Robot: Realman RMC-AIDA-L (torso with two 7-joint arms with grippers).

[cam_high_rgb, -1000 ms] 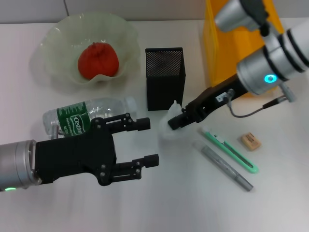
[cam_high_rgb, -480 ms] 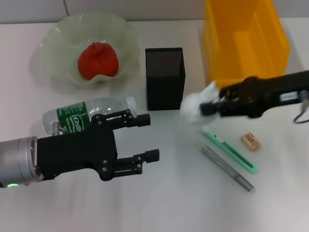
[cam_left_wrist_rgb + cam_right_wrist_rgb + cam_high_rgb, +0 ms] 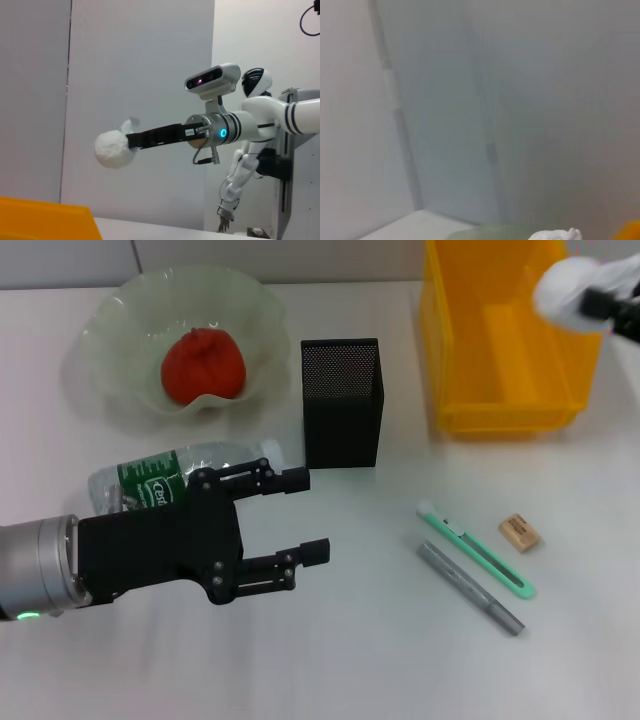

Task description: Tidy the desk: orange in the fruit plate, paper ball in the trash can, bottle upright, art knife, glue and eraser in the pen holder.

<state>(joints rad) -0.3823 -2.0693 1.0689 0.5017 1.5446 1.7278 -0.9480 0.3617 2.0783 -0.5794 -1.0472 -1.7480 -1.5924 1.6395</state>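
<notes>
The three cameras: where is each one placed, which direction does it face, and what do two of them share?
Head view: above the desk, facing down; left gripper open, right gripper shut on the paper ball.
Left wrist view: low, facing sideways at the right arm.
Right wrist view: faces a wall; no fingers visible.
All three views show the paper ball and the trash can.

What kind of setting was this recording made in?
Probably a robotics lab staged as an office desk: a plain white desk with a pen holder, art knife and eraser, bare grey walls, and a second humanoid robot standing behind.
</notes>
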